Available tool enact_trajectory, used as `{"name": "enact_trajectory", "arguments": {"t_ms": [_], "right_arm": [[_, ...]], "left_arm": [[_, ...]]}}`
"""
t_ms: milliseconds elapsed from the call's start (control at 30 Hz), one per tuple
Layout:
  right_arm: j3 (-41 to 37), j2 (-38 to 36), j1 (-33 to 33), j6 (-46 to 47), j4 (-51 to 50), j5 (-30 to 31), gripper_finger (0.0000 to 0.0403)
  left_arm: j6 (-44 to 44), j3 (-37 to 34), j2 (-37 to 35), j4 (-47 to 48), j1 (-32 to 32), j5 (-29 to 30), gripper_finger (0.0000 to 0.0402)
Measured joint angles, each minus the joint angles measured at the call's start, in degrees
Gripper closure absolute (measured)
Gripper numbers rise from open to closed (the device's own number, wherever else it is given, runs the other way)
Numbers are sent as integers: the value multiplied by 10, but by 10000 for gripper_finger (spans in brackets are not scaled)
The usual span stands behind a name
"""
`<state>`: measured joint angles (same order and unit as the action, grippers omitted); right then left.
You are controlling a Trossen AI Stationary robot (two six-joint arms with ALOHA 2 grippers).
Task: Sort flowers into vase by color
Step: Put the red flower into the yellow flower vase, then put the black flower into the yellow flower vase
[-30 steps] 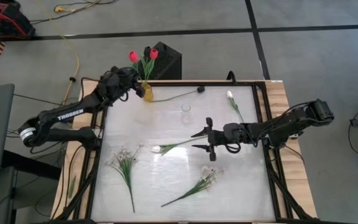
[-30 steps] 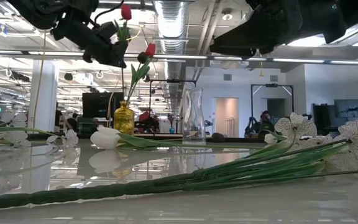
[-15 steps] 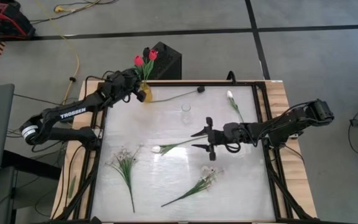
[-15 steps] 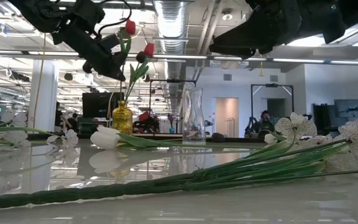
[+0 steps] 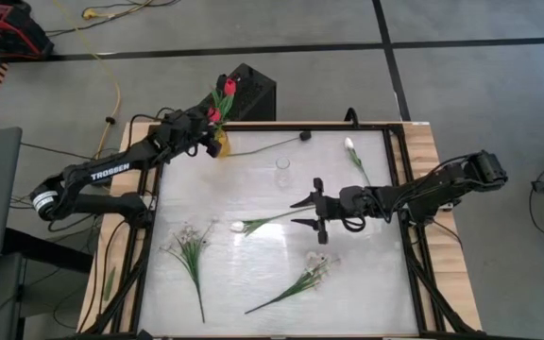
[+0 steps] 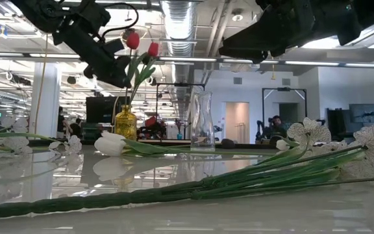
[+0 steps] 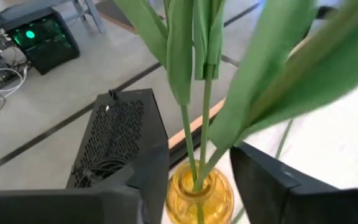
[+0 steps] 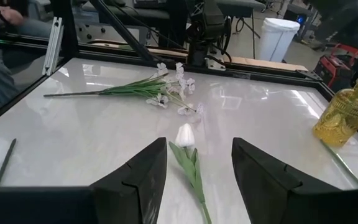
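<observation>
Across the white counter, most of the sorting was judged to be left undone. Only two red flowers and a dark one were stood in the yellow vase at the far left corner, with the left pincer held around their stems just above the vase mouth, fingers spread and apart from them. Still lying flat were two leafy sprigs of white blossoms and at the near side, a white tulip mid-counter and another white flower near the far right. The right pincer was poised over the white tulip, spread wide and empty. The clear glass vase at the middle was seen empty. Nothing was found standing between the right pincer and the tulip; a loose green stem lay beside the yellow vase.
</observation>
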<state>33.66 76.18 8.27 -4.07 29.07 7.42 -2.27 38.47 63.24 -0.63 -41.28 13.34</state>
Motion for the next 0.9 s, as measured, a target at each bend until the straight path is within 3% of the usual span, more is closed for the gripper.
{"name": "enact_trajectory", "arguments": {"t_ms": [233, 500, 900], "right_arm": [[0, -17, -1, -1, -9, 0, 195], [0, -72, -1, -3, -36, 0, 195], [0, -147, -1, 10, -121, 0, 195]], "left_arm": [[0, 50, -16, 121, 0, -14, 197], [16, 81, -16, 231, 2, -105, 194], [83, 109, -19, 361, 39, -180, 194]]}}
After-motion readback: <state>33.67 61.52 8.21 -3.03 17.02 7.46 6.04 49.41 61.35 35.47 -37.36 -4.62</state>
